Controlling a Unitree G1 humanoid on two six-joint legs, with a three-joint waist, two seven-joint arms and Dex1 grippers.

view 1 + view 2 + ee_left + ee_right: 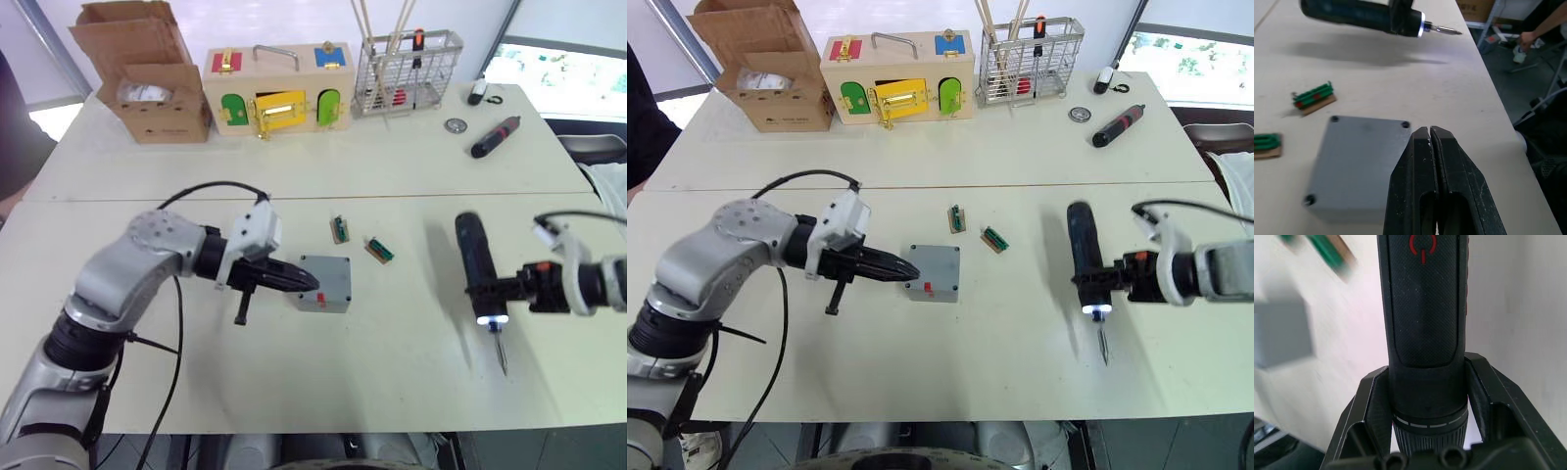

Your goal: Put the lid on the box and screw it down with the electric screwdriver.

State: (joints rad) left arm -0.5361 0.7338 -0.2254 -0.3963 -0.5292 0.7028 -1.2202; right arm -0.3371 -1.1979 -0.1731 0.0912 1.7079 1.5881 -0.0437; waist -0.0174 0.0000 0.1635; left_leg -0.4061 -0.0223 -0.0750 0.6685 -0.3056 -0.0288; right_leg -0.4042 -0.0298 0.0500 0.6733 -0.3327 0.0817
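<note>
The pale surface [392, 176] carries everything, and the main risk sits on it: the grey box [933, 273], already capped by the lid [1359, 156], lies loose near the middle with nothing clamping it. The left gripper [904, 271] has its jaws pressed together, holding nothing, with the tips over the box's left edge; whether they actually bear on the lid cannot be told, so a push from a driven bit could probably slide or spin the box. The electric screwdriver [477, 262] is pinched in the jaws of the right gripper [1427, 396], held above the surface well to the right of the box, its lit end and bit [502, 354] aimed toward the robot and not at the lid. It would have to be turned and carried across, and a grasp so near the bit end may let the long body swing or slip in the jaws. The two small green parts [379, 250] lie just beyond the box, where a sweeping tool could knock them. Smallest of all, the corner screw holes [1405, 125] leave little margin; whether screws sit in them cannot be told, and a bit landing off-centre would likely skate across the lid.
</note>
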